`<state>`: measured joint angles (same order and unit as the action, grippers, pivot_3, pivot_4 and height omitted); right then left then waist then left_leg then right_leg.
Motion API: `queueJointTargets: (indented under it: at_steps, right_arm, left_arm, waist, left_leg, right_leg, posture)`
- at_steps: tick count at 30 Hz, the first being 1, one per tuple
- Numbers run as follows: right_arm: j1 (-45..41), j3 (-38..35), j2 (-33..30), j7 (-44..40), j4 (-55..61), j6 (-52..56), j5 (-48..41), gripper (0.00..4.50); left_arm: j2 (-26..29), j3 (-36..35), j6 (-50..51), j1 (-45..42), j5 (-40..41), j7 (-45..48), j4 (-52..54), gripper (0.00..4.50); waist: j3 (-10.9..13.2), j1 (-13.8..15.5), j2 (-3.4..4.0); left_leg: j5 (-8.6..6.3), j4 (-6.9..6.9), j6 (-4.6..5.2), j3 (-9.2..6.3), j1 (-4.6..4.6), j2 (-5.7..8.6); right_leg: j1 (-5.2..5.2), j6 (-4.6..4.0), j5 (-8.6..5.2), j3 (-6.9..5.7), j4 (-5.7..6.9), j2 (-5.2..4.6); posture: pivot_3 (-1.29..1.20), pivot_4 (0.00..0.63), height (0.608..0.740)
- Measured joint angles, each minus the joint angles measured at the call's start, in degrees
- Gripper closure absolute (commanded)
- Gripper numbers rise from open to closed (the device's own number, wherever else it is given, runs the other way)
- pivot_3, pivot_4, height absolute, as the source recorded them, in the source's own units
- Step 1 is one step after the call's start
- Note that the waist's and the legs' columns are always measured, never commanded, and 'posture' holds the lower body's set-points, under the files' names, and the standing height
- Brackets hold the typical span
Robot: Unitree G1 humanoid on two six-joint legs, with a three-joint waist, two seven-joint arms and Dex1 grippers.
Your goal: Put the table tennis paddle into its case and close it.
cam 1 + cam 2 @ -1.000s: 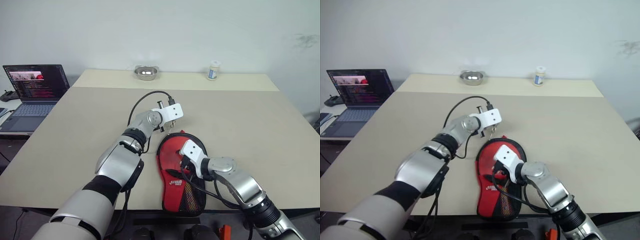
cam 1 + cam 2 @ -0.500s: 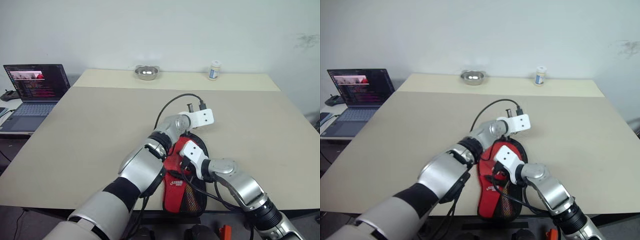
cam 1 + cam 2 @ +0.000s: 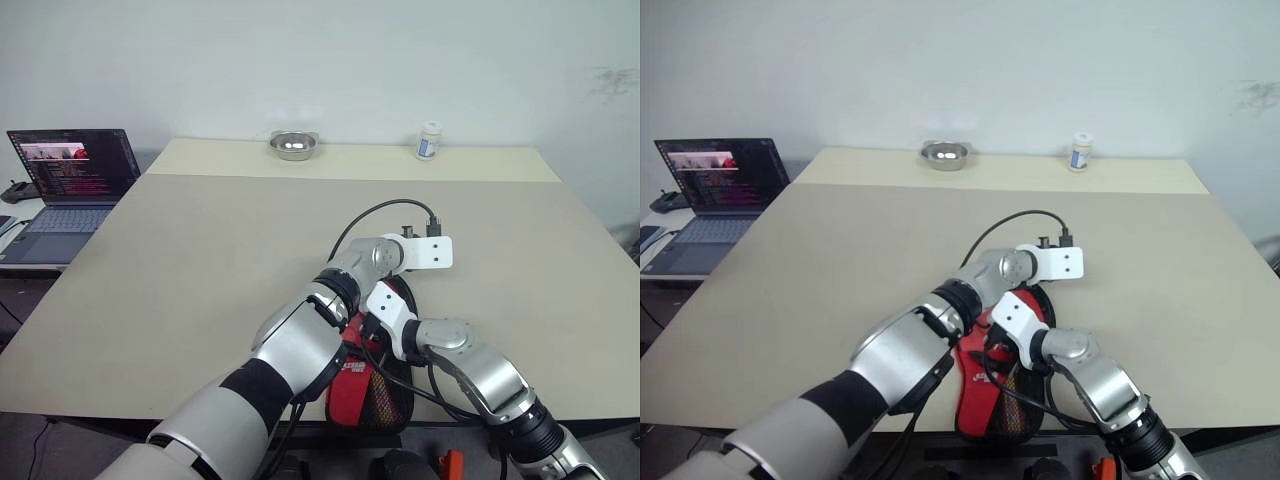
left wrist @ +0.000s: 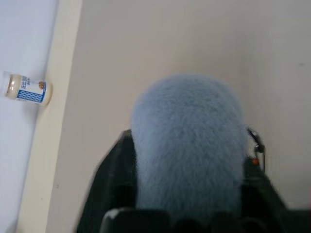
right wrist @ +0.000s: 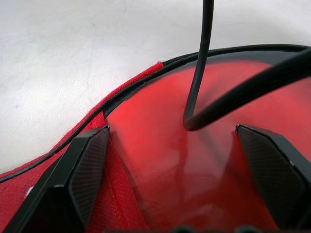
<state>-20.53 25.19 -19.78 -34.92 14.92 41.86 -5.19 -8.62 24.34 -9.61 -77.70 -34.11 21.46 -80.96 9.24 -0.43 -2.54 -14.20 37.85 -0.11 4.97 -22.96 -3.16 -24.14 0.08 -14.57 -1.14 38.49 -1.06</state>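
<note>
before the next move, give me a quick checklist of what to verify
1. Case flat on the table, near its front edge: ok.
2. Right end effector open, over the red case: ok.
3. Cable clear of the right fingers: not ok, it hangs between them.
4. Left end effector beyond the case's round end, gripping anything: yes, a fuzzy blue-grey object.
5. Paddle fully inside the case, zip shut: cannot tell.
</note>
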Motion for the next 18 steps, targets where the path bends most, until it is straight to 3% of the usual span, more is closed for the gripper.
queueJointTargets:
  at_steps: [3, 5, 14, 18]
  right_arm:
    - [-0.4, 0.2, 0.0, -0.1, -0.3, 0.0, 0.0, 0.0]
    - [-0.5, 0.3, 0.0, -0.1, -0.4, 0.0, 0.0, 0.0]
    - [-1.8, 0.4, 0.1, -1.2, -1.7, 0.0, -0.1, 0.0]
    - [-2.5, 0.3, 0.2, -1.2, -1.7, 0.2, -0.3, 0.0]
  left_arm:
    - [0.3, 0.3, -1.1, 0.0, -0.3, 0.9, 0.0, 0.41]
    - [0.4, 0.3, -1.5, 0.0, -0.3, 2.0, 0.0, 0.05]
    - [1.7, -0.3, -3.9, 0.0, 0.7, 5.4, 0.1, 0.05]
    - [4.3, -3.9, -4.7, -0.8, 3.8, 5.3, 0.5, 0.05]
  waist:
    - [0.0, 0.0, 0.0]
    - [0.0, -0.1, 0.01]
    - [0.0, -0.2, 0.02]
    - [0.0, -0.3, 0.02]
  left_leg:
    - [0.0, 0.0, 0.0, 0.0, 0.01, -0.02]
    - [0.0, 0.0, 0.0, 0.0, 0.01, -0.03]
    - [0.0, 0.01, 0.0, 0.0, 0.03, -0.07]
    - [0.0, 0.0, 0.0, -0.01, 0.02, -0.14]
  right_leg:
    - [0.0, 0.0, 0.0, 0.0, 0.0, 0.0]
    - [0.0, 0.0, 0.0, 0.0, 0.01, 0.0]
    - [0.0, 0.0, 0.0, 0.01, 0.03, 0.0]
    - [-0.02, 0.0, 0.0, 0.0, 0.05, 0.0]
  posture:
    - [0.0, 0.15, 0.74]
    - [0.0, 0.15, 0.74]
    - [0.0, 0.15, 0.74]
    - [0.0, 0.15, 0.74]
